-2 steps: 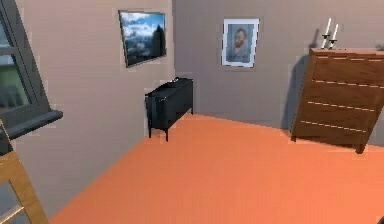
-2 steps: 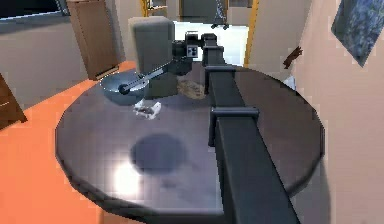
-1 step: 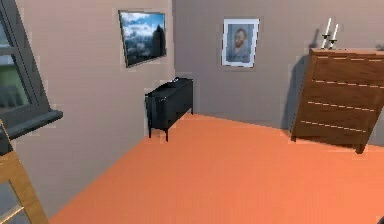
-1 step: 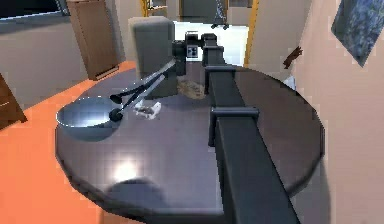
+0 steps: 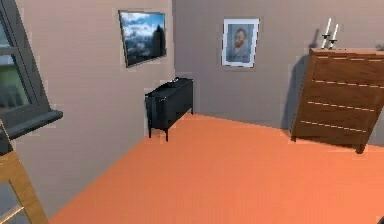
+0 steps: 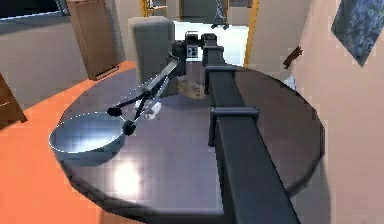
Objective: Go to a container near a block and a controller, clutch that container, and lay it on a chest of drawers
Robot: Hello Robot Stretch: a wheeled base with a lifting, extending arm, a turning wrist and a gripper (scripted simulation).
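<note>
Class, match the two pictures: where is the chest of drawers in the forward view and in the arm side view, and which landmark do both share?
Forward view: the chest of drawers stands at the right, against the far wall, with candles on top.
Arm side view: a brown wooden corner at the left edge may be it; I cannot tell.
Shared landmark: the orange floor.

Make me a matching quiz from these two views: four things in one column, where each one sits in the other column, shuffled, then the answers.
Things
1. shiny blue-grey bowl
2. brown wooden chest of drawers
3. low black cabinet
4. pair of white candles

Places
A. on top of the chest of drawers
B. on the round dark table, near its edge
C. under the framed landscape picture
D. against the wall at the forward view's right

Pairs: 1-B, 2-D, 3-C, 4-A
</note>
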